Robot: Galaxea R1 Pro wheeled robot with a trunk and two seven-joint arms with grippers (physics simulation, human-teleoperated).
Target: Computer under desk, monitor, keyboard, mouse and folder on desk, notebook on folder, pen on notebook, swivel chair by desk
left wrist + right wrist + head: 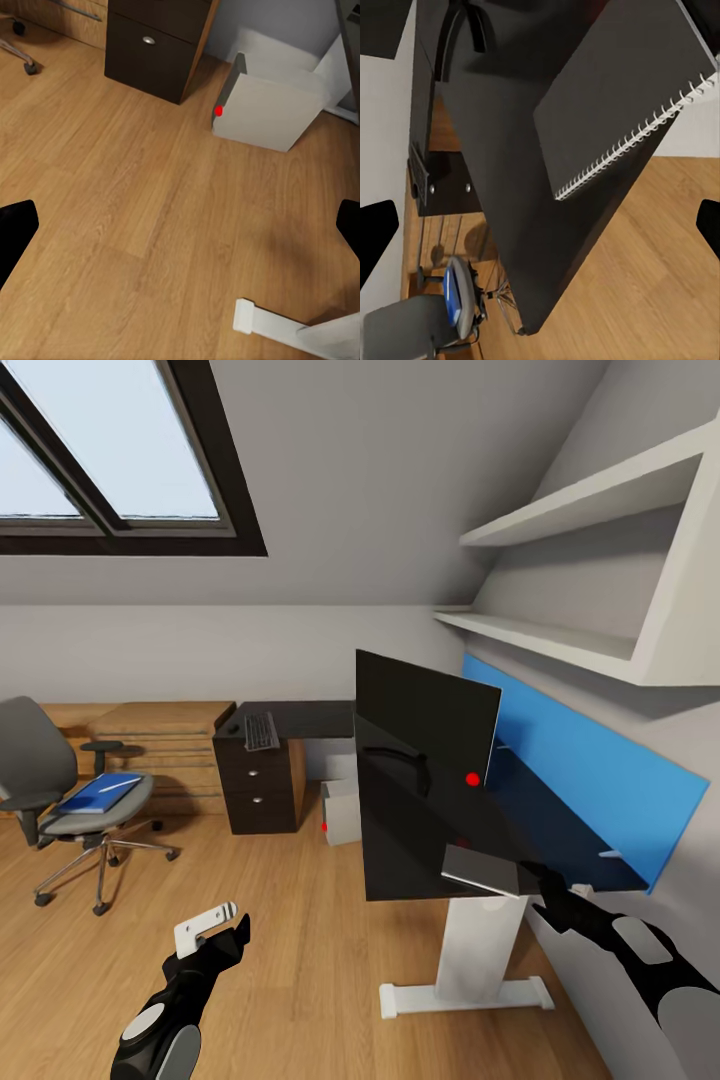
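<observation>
The black-topped desk [400,850] runs along the right wall. On it stand the monitor [425,730] and, at the far end, the keyboard [261,731]. A grey spiral notebook [480,868] [622,112] lies at the near end. My right gripper [540,885] [540,232] is open just beside it, fingers wide apart. The computer [341,812] [270,109] stands on the floor under the desk. At the left is the swivel chair [40,760] [412,330], with the blue folder [98,794] [453,292] and pen [119,784] on its seat. My left gripper [222,930] [180,229] hangs open over the floor. I cannot make out the mouse.
A light wooden drawer cabinet [165,745] stands behind the chair. The desk's black drawers [258,785] [157,41] and white leg [470,960] [289,330] reach the floor. White shelves [600,560] and a blue wall panel [600,760] hang over the desk. Wooden floor [300,920] spreads between chair and desk.
</observation>
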